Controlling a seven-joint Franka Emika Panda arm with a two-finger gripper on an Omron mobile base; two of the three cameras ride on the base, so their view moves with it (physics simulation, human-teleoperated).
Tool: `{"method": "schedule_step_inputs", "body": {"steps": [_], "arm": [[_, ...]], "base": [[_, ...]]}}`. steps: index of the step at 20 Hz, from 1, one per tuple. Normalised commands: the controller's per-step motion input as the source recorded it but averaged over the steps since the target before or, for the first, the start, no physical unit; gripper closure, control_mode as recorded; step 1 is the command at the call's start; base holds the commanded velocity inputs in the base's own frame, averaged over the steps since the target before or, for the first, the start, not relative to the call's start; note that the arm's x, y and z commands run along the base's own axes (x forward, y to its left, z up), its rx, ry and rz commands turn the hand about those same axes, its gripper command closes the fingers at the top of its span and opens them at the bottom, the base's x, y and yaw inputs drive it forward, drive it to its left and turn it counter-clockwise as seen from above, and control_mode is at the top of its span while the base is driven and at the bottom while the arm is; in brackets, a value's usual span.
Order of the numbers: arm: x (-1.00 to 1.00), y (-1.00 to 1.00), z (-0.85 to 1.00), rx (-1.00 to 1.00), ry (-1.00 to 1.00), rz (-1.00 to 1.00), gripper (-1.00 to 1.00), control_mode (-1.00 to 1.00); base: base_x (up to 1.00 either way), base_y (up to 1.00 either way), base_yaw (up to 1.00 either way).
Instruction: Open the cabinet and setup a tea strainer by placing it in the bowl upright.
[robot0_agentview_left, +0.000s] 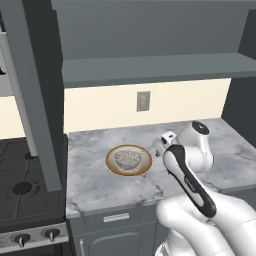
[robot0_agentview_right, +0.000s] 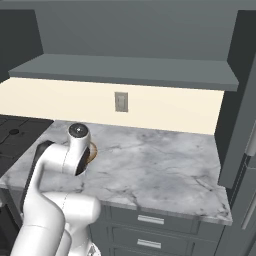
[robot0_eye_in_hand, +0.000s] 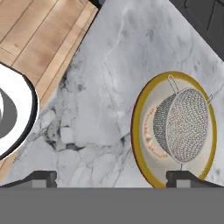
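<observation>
The bowl (robot0_agentview_left: 111, 161), cream with a tan rim, sits on the marble counter, and the tea strainer (robot0_agentview_left: 128, 159) rests inside it. Seen from the hand, the mesh strainer (robot0_eye_in_hand: 183, 124) fills the bowl (robot0_eye_in_hand: 141, 109), its thin handle pointing toward the rim. My gripper (robot0_agentview_left: 158, 150) hovers just right of the bowl, open with nothing between its fingers. In the hand view the gripper (robot0_eye_in_hand: 113, 178) is over bare counter, one fingertip (robot0_eye_in_hand: 183, 177) by the bowl's rim. The cabinet (robot0_agentview_left: 150, 67) stands open, its door (robot0_agentview_left: 30, 95) swung out at the left and its shelf bare.
A black stove (robot0_agentview_left: 20, 185) adjoins the counter on the left. A wall outlet (robot0_agentview_left: 143, 101) is on the cream backsplash. Drawers (robot0_agentview_right: 150, 220) run below the counter edge. The other cabinet door (robot0_agentview_right: 245, 105) hangs open at the right. Wooden floor (robot0_eye_in_hand: 39, 35) lies beyond the counter edge.
</observation>
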Motion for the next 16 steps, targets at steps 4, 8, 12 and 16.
{"method": "schedule_step_inputs", "body": {"steps": [4,8,12,16], "arm": [[0.01,-0.67,0.00,-0.23,-0.06,0.01,-1.00,-1.00],[0.04,-0.94,0.04,-0.21,0.00,0.05,-1.00,-1.00],[0.00,-0.70,0.36,-0.20,0.10,0.06,-1.00,-1.00],[-0.22,-0.37,0.66,-0.12,0.15,0.01,-1.00,-1.00]], "base": [[0.00,0.00,0.00],[0.00,0.00,0.00],[0.00,0.00,0.00],[0.00,0.00,0.00]]}}
